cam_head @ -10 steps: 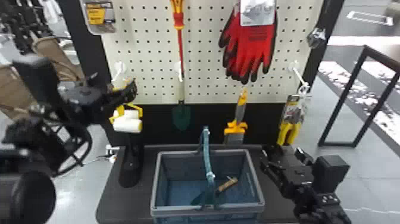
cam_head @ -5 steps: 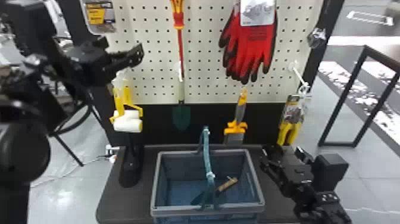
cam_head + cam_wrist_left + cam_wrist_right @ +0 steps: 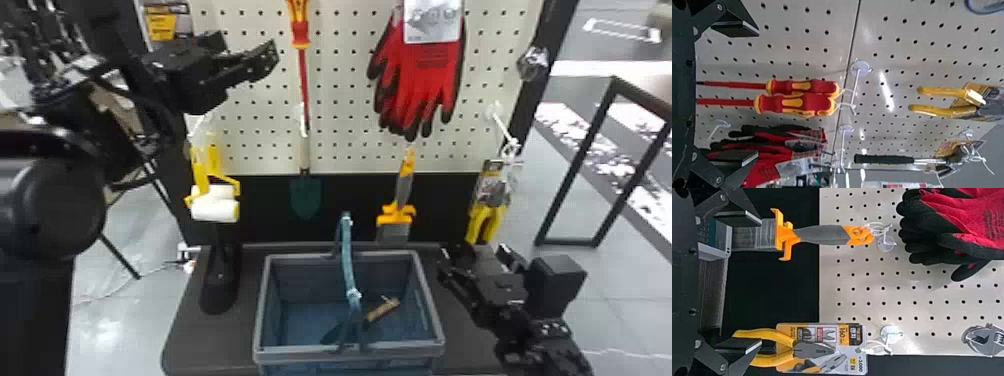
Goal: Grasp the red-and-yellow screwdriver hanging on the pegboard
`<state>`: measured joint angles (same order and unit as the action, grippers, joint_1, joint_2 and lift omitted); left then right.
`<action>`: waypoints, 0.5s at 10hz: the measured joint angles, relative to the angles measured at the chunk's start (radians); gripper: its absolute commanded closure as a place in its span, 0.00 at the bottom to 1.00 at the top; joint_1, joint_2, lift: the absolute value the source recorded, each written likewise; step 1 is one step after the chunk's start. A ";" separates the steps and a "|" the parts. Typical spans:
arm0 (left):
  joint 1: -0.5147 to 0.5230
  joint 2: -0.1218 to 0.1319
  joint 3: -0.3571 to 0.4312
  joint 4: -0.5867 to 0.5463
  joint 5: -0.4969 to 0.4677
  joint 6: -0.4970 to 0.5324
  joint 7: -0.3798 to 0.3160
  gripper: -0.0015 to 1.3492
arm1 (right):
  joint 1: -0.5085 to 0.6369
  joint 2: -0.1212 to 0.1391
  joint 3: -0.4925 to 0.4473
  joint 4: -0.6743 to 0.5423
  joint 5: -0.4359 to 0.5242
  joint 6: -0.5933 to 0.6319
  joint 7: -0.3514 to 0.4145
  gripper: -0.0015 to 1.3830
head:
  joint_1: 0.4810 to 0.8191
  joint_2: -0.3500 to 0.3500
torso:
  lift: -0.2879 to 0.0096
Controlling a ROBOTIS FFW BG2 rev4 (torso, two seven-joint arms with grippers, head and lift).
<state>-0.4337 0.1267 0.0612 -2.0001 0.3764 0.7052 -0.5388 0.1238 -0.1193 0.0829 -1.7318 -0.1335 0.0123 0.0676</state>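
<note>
The red-and-yellow screwdriver [image 3: 300,30] hangs handle-up at the top middle of the white pegboard [image 3: 345,130], its red shaft pointing down. In the left wrist view two such screwdrivers [image 3: 795,105] hang together on one hook. My left gripper [image 3: 265,56] is raised in front of the board, just left of the handle and apart from it. Its fingers [image 3: 734,26] stand open with nothing held. My right gripper [image 3: 452,262] is parked low at the right beside the basket, also open [image 3: 760,284] and holding nothing.
Red gloves [image 3: 415,85] hang right of the screwdriver. A green trowel [image 3: 305,197], a yellow paint roller [image 3: 212,200], an orange scraper [image 3: 397,215] and yellow pliers [image 3: 487,200] hang lower. A blue basket [image 3: 262,310] sits on the black table [image 3: 200,340].
My left arm has risen from low on the left up to the board and swung right, toward the screwdriver's handle. The right arm has stayed where it was.
</note>
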 measured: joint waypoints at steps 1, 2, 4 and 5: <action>-0.027 0.000 -0.023 0.046 0.041 -0.008 -0.026 0.16 | -0.002 0.000 0.001 0.000 0.000 0.000 0.000 0.16 | 0.20 0.50 | 0.63; -0.049 0.002 -0.045 0.077 0.057 -0.017 -0.034 0.16 | -0.006 -0.002 0.003 0.000 0.000 0.000 0.001 0.16 | 0.20 0.50 | 0.63; -0.110 0.024 -0.097 0.128 0.054 -0.025 -0.047 0.16 | -0.010 -0.006 0.006 0.000 0.000 -0.002 0.001 0.16 | 0.20 0.50 | 0.63; -0.142 0.039 -0.123 0.158 0.057 -0.034 -0.054 0.16 | -0.011 -0.008 0.008 0.000 -0.001 -0.004 0.001 0.16 | 0.20 0.50 | 0.63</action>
<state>-0.5760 0.1652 -0.0616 -1.8425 0.4332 0.6711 -0.5927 0.1125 -0.1274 0.0911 -1.7318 -0.1350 0.0083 0.0689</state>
